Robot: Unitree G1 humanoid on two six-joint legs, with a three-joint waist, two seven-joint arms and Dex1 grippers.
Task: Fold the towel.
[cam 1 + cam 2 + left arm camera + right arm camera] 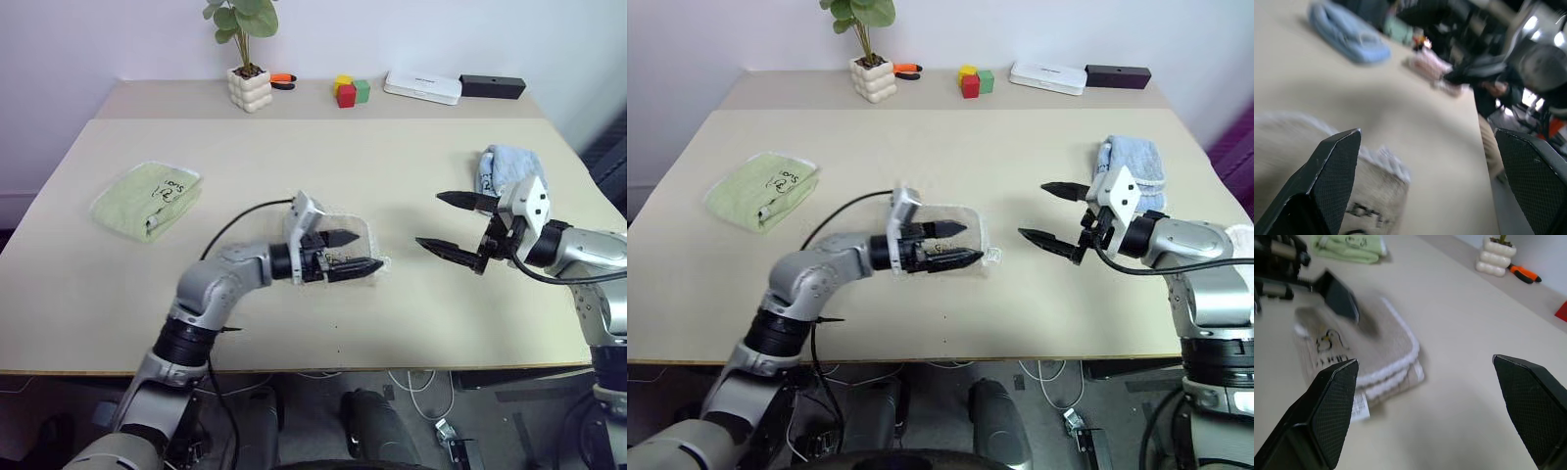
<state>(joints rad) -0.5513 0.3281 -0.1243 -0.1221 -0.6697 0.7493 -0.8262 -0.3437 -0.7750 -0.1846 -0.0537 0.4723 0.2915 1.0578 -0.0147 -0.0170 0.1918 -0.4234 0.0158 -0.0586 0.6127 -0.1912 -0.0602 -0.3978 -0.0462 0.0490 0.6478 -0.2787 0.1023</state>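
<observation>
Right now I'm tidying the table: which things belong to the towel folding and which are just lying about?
In the job:
beige towel, folded
left tool, open
right tool, open

Lying about:
green towel
blue towel
potted plant
coloured blocks
white box

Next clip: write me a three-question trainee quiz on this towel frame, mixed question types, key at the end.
1. True or false: the left gripper is clamped on the beige towel.
2. Which towel lies nearest the right gripper? A) green towel B) blue towel C) beige towel
3. Fill in: in the right wrist view, the beige towel lies ____ with stacked hem edges showing.

Key
1. False: its fingers stand apart over the towel.
2. B
3. Folded
</observation>
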